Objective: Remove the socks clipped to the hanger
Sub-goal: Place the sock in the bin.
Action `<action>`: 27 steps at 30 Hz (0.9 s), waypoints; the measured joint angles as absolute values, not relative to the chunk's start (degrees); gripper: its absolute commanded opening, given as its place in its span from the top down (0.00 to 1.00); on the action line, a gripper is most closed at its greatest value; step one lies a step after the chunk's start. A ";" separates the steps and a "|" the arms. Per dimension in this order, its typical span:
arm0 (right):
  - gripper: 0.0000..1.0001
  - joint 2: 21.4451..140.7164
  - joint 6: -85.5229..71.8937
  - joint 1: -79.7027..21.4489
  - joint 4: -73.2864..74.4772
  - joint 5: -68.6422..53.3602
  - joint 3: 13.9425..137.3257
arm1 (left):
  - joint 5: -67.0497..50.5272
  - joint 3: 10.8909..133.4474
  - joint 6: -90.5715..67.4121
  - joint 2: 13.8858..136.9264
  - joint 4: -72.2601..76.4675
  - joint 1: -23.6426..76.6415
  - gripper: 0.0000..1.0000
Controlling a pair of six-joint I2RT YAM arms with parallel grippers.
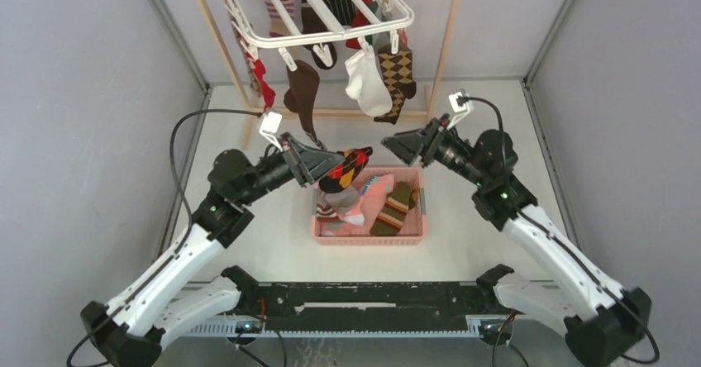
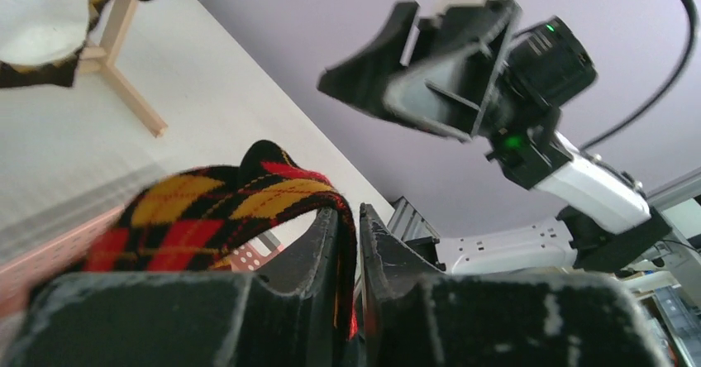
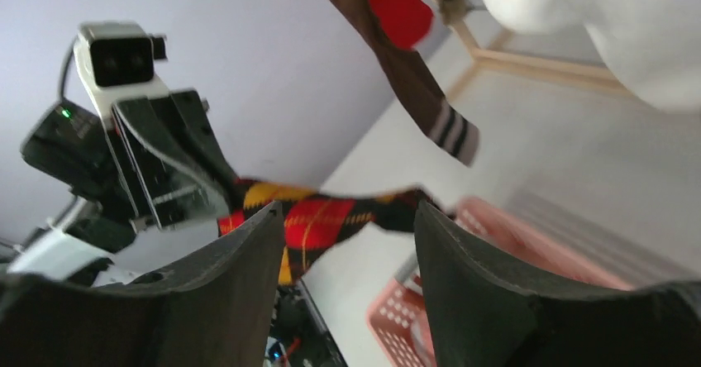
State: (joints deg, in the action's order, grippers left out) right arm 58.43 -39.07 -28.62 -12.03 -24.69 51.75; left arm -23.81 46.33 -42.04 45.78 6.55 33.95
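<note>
the left end effector [image 1: 326, 169] is clenched on a red, yellow and black argyle sock [image 1: 347, 167]. the left wrist view shows the fabric pinched between its two fingers, arching up and drooping out past the tips. in the top view this sock hangs over the far edge of the pink basket [image 1: 369, 237], which sits on the white worktop [image 1: 273, 243] between the two arms. the right end effector [image 1: 397, 145] is released, its fingers spread wide with nothing between them. it points toward the left one from the far right side of the basket, near it but apart. the white hanger [image 1: 331, 21] hangs at the far side of the worktop within the light wooden rack [image 1: 447, 45], and several socks are clipped to it. along its near edge dangle a white sock [image 1: 368, 84], a dark brown sock [image 1: 304, 92], a brown argyle sock [image 1: 398, 73] just right of the white one, and a red sock [image 1: 265, 84] at the left. more socks, red and dark and one striped, hang from clips farther back and are partly hidden by the frame. inside the basket lie a pink sock [image 1: 369, 195] and a green and brown striped sock [image 1: 395, 208] side by side, with other fabric at the left end that is too bunched to tell apart.
</note>
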 measured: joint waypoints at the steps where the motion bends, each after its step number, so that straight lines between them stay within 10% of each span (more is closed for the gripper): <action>1: 0.27 55.70 -37.76 -28.62 -9.21 -23.73 50.39 | -23.40 46.74 -42.00 47.18 6.87 34.76 0.79; 27: 0.18 22.37 -31.62 -27.62 26.04 -16.91 34.39 | -12.99 48.23 -42.52 82.83 21.76 46.48 0.61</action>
State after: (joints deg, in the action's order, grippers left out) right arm 22.37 -31.62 -27.62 26.04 -16.91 34.39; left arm -12.99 48.23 -42.52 82.83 21.76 46.48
